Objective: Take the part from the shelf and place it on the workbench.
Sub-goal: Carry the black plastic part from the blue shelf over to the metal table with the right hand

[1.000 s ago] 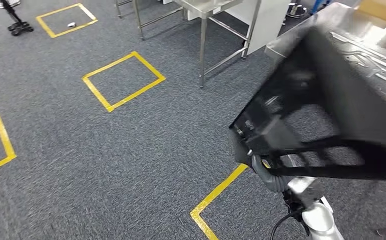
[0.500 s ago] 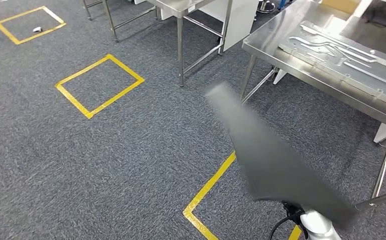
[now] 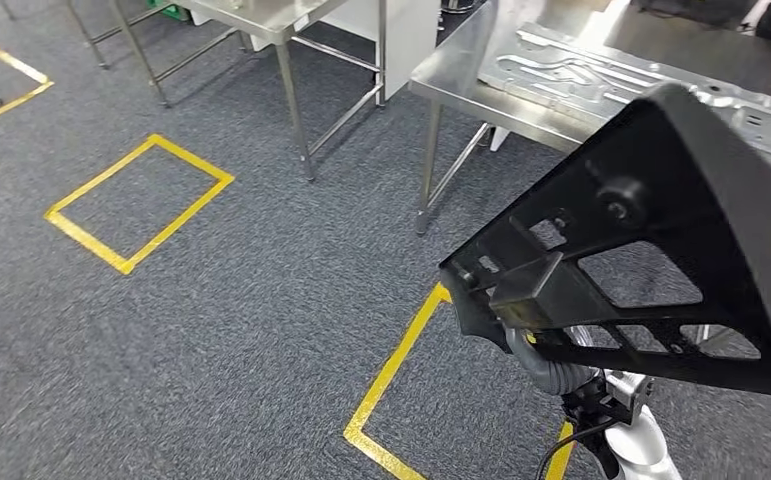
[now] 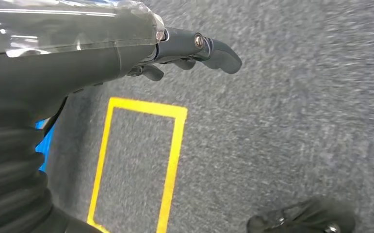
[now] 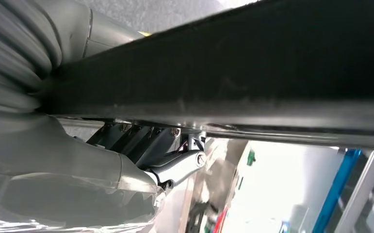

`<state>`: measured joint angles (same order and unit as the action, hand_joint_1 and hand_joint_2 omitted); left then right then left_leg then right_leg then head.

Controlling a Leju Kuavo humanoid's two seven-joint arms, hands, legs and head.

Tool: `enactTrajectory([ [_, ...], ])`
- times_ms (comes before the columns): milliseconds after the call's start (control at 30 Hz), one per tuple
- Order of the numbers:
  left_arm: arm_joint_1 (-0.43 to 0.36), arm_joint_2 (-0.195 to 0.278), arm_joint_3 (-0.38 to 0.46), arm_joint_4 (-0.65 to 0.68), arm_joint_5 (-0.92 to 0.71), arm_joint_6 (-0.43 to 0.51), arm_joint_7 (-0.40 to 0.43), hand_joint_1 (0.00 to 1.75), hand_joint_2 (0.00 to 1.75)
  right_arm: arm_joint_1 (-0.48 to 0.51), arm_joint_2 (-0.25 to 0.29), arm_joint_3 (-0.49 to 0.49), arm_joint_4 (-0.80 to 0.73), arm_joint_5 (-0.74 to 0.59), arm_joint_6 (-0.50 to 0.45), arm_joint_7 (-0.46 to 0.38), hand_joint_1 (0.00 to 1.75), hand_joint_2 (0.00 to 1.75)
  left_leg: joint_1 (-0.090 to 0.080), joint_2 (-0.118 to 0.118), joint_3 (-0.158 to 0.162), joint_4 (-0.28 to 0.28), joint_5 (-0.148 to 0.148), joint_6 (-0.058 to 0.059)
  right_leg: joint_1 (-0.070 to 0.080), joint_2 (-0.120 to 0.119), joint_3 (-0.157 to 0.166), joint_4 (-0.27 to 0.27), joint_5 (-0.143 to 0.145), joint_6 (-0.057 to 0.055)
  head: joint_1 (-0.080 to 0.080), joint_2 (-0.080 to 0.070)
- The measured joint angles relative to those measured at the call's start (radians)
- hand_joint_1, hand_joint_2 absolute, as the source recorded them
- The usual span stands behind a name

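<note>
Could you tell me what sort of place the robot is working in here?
Probably a factory or robot test workshop: steel workbenches, a machined metal plate on one, yellow tape squares marking the grey carpet, and a black part being carried.

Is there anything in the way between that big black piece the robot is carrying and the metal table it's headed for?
Nothing visible blocks the way. The black part, held by the right hand, is near the workbench, with open carpet between. A grey metal plate already lies on the bench top.
</note>
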<state>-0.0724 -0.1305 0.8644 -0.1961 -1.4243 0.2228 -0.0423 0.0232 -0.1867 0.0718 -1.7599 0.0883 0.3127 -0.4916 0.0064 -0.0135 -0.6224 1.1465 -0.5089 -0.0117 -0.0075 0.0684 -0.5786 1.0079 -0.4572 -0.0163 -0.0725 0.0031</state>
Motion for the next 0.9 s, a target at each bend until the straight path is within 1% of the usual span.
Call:
enactTrajectory([
  [33, 0.000, 0.000, 0.000, 0.000, 0.000, 0.000, 0.000, 0.00, 1.75, -0.001, 0.000, -0.001, 0.002, 0.005, -0.001, 0.001, 1.75, 1.75, 0.002, -0.018, 0.026, -0.063, 0.025, 0.003, 0.001, 0.012, -0.002, 0.004, -0.002, 0.004, 0.000, 0.000],
  [67, -0.001, 0.000, 0.000, 0.000, 0.000, -0.001, 0.000, 0.00, 1.75, -0.002, 0.000, -0.001, 0.003, 0.014, 0.000, 0.004, 1.75, 1.75, 0.003, -0.033, 0.043, -0.103, 0.036, 0.007, 0.001, 0.021, -0.005, 0.007, -0.003, 0.008, 0.000, 0.000],
  [100, -0.002, 0.000, 0.000, 0.000, 0.000, -0.002, 0.000, 0.00, 1.75, -0.003, 0.000, -0.001, 0.006, 0.026, 0.003, 0.008, 1.75, 1.75, 0.003, -0.042, 0.050, -0.120, 0.036, 0.011, 0.000, 0.030, -0.009, 0.009, -0.003, 0.014, 0.000, 0.000],
  [133, -0.004, 0.000, 0.000, 0.000, 0.001, -0.002, 0.000, 0.00, 1.75, -0.003, 0.000, -0.001, 0.009, 0.038, 0.006, 0.012, 1.75, 1.75, 0.001, -0.038, 0.052, -0.124, 0.035, 0.015, -0.001, 0.040, -0.012, 0.009, -0.001, 0.020, 0.000, 0.000],
  [167, -0.006, -0.002, 0.000, 0.000, 0.002, -0.003, 0.000, 0.00, 1.75, -0.003, 0.000, 0.000, 0.013, 0.048, 0.009, 0.015, 1.75, 1.75, 0.001, -0.030, 0.053, -0.126, 0.037, 0.022, -0.002, 0.045, -0.014, 0.007, 0.001, 0.027, 0.000, 0.000],
  [200, -0.007, -0.003, 0.000, 0.000, 0.002, -0.004, 0.000, 0.00, 1.75, -0.003, -0.001, 0.000, 0.016, 0.055, 0.010, 0.017, 1.75, 1.75, 0.001, -0.020, 0.056, -0.132, 0.040, 0.030, -0.002, 0.035, -0.015, 0.010, -0.002, 0.033, 0.000, 0.000],
  [233, -0.008, -0.004, 0.000, 0.000, 0.003, -0.004, 0.000, 0.00, 1.75, -0.005, -0.001, 0.000, 0.020, 0.059, 0.009, 0.018, 1.75, 1.75, 0.003, -0.011, 0.059, -0.138, 0.043, 0.037, -0.002, 0.015, -0.023, 0.027, -0.014, 0.039, 0.000, 0.000],
  [267, -0.009, -0.006, 0.000, 0.000, 0.003, -0.005, 0.000, 0.00, 1.75, -0.009, -0.001, 0.001, 0.023, 0.058, 0.009, 0.017, 1.75, 1.75, 0.004, -0.002, 0.061, -0.143, 0.046, 0.042, -0.001, -0.010, -0.040, 0.063, -0.036, 0.043, 0.000, 0.000],
  [300, -0.008, -0.006, 0.000, 0.000, 0.004, -0.005, 0.000, 0.00, 1.75, -0.014, -0.001, 0.001, 0.027, 0.055, 0.010, 0.017, 1.75, 1.75, 0.004, 0.008, 0.063, -0.145, 0.046, 0.045, -0.002, -0.037, -0.067, 0.119, -0.065, 0.048, 0.000, 0.000],
  [333, -0.007, -0.006, 0.000, 0.000, 0.005, -0.005, 0.000, 0.00, 1.75, -0.018, -0.001, 0.001, 0.031, 0.051, 0.012, 0.017, 1.75, 1.75, 0.004, 0.017, 0.062, -0.145, 0.045, 0.046, -0.004, -0.050, -0.101, 0.186, -0.096, 0.052, 0.000, 0.000],
  [367, -0.005, -0.006, 0.000, 0.000, 0.006, -0.005, 0.000, 0.00, 1.75, -0.019, 0.000, 0.001, 0.035, 0.048, 0.015, 0.018, 1.75, 1.75, 0.003, 0.027, 0.062, -0.145, 0.044, 0.046, -0.006, -0.057, -0.132, 0.245, -0.116, 0.055, 0.000, 0.000],
  [400, -0.004, -0.006, 0.000, 0.000, 0.008, -0.004, 0.000, 0.00, 1.75, -0.020, 0.000, 0.001, 0.040, 0.045, 0.017, 0.019, 1.75, 1.75, 0.003, 0.037, 0.063, -0.145, 0.042, 0.046, -0.009, -0.061, -0.149, 0.277, -0.119, 0.058, 0.000, 0.000],
  [433, -0.004, -0.006, 0.000, 0.000, 0.010, -0.004, 0.000, 0.00, 1.75, -0.020, 0.000, 0.001, 0.044, 0.045, 0.019, 0.019, 1.75, 1.75, 0.003, 0.047, 0.064, -0.144, 0.041, 0.045, -0.011, -0.065, -0.150, 0.277, -0.107, 0.059, 0.000, 0.000],
  [467, -0.004, -0.006, 0.000, 0.000, 0.011, -0.004, 0.000, 0.00, 1.75, -0.021, 0.000, 0.001, 0.046, 0.044, 0.020, 0.020, 1.75, 1.75, 0.003, 0.056, 0.067, -0.144, 0.038, 0.043, -0.012, -0.072, -0.125, 0.228, -0.074, 0.059, 0.000, 0.000],
  [500, -0.004, -0.006, 0.000, 0.000, 0.011, -0.004, -0.001, 0.00, 1.75, -0.022, 0.000, 0.001, 0.048, 0.044, 0.021, 0.020, 1.75, 1.75, 0.003, 0.064, 0.070, -0.144, 0.036, 0.040, -0.012, -0.087, -0.087, 0.155, -0.039, 0.057, 0.000, 0.000],
  [533, -0.005, -0.006, 0.000, 0.000, 0.012, -0.004, -0.001, 0.00, 1.75, -0.025, 0.000, 0.002, 0.049, 0.044, 0.022, 0.020, 1.75, 1.75, 0.000, 0.072, 0.073, -0.143, 0.032, 0.036, -0.008, -0.105, -0.051, 0.087, -0.014, 0.053, 0.000, 0.000],
  [567, -0.005, -0.006, 0.000, 0.000, 0.012, -0.004, -0.002, 0.00, 1.75, -0.028, 0.000, 0.002, 0.049, 0.044, 0.022, 0.020, 1.75, 1.75, -0.002, 0.080, 0.076, -0.143, 0.029, 0.030, -0.004, -0.118, -0.022, 0.030, 0.004, 0.047, 0.000, 0.000],
  [600, -0.005, -0.006, 0.000, 0.000, 0.013, -0.003, -0.002, 0.00, 1.75, -0.030, 0.000, 0.002, 0.050, 0.044, 0.023, 0.020, 1.75, 1.75, -0.004, 0.087, 0.078, -0.142, 0.026, 0.025, 0.001, -0.124, -0.012, 0.006, 0.007, 0.040, 0.000, 0.000],
  [633, -0.006, -0.006, 0.000, 0.000, 0.014, -0.003, -0.003, 0.00, 1.75, -0.032, 0.000, 0.002, 0.051, 0.043, 0.025, 0.020, 1.75, 1.75, -0.006, 0.094, 0.080, -0.143, 0.024, 0.019, 0.005, -0.120, -0.013, 0.002, 0.003, 0.034, 0.000, 0.000],
  [667, -0.007, -0.006, 0.000, 0.000, 0.015, -0.002, -0.004, 0.00, 1.75, -0.033, 0.000, 0.002, 0.052, 0.043, 0.026, 0.020, 1.75, 1.75, -0.006, 0.103, 0.082, -0.144, 0.021, 0.014, 0.004, -0.108, -0.014, 0.001, 0.004, 0.029, 0.000, 0.000],
  [700, -0.008, -0.006, 0.000, 0.000, 0.016, -0.002, -0.005, 0.00, 1.75, -0.032, 0.000, 0.002, 0.053, 0.043, 0.027, 0.021, 1.75, 1.75, -0.005, 0.104, 0.084, -0.141, 0.016, 0.008, 0.002, -0.099, -0.013, -0.002, 0.006, 0.023, 0.000, 0.000],
  [733, -0.009, -0.006, 0.001, 0.000, 0.016, -0.001, -0.006, 0.00, 1.75, -0.034, 0.000, 0.002, 0.054, 0.042, 0.027, 0.020, 1.75, 1.75, -0.004, 0.094, 0.080, -0.126, 0.004, 0.002, -0.001, -0.090, -0.012, -0.004, 0.007, 0.018, 0.000, 0.000],
  [767, -0.011, -0.006, 0.001, 0.000, 0.017, -0.001, -0.007, 0.00, 1.75, -0.036, 0.001, 0.002, 0.055, 0.042, 0.027, 0.020, 1.75, 1.75, -0.003, 0.077, 0.067, -0.092, -0.019, -0.002, -0.004, -0.082, -0.010, -0.007, 0.009, 0.011, 0.000, 0.000],
  [800, -0.011, -0.006, 0.001, 0.000, 0.017, 0.000, -0.008, 0.00, 1.75, -0.038, 0.002, 0.002, 0.055, 0.042, 0.027, 0.020, 1.75, 1.75, -0.001, 0.055, 0.041, -0.033, -0.050, -0.005, -0.005, -0.074, -0.008, -0.007, 0.009, 0.007, 0.000, 0.000],
  [833, -0.011, -0.006, 0.002, 0.000, 0.017, 0.001, -0.007, 0.00, 1.75, -0.041, 0.003, 0.002, 0.056, 0.041, 0.027, 0.021, 1.75, 1.75, -0.001, 0.038, 0.006, 0.039, -0.084, -0.006, -0.005, -0.065, -0.008, -0.007, 0.009, 0.003, 0.000, 0.000],
  [867, -0.010, -0.006, 0.002, 0.000, 0.017, 0.001, -0.006, 0.00, 1.75, -0.042, 0.004, 0.002, 0.057, 0.041, 0.028, 0.021, 1.75, 1.75, -0.001, 0.028, -0.028, 0.108, -0.109, -0.006, -0.004, -0.055, -0.008, -0.007, 0.008, 0.001, 0.000, 0.000],
  [900, -0.007, -0.006, 0.003, 0.000, 0.017, 0.001, -0.004, 0.00, 1.75, -0.042, 0.006, 0.002, 0.058, 0.041, 0.028, 0.021, 1.75, 1.75, -0.001, 0.024, -0.052, 0.151, -0.117, -0.006, -0.003, -0.043, -0.007, -0.006, 0.008, 0.001, 0.000, 0.000],
])
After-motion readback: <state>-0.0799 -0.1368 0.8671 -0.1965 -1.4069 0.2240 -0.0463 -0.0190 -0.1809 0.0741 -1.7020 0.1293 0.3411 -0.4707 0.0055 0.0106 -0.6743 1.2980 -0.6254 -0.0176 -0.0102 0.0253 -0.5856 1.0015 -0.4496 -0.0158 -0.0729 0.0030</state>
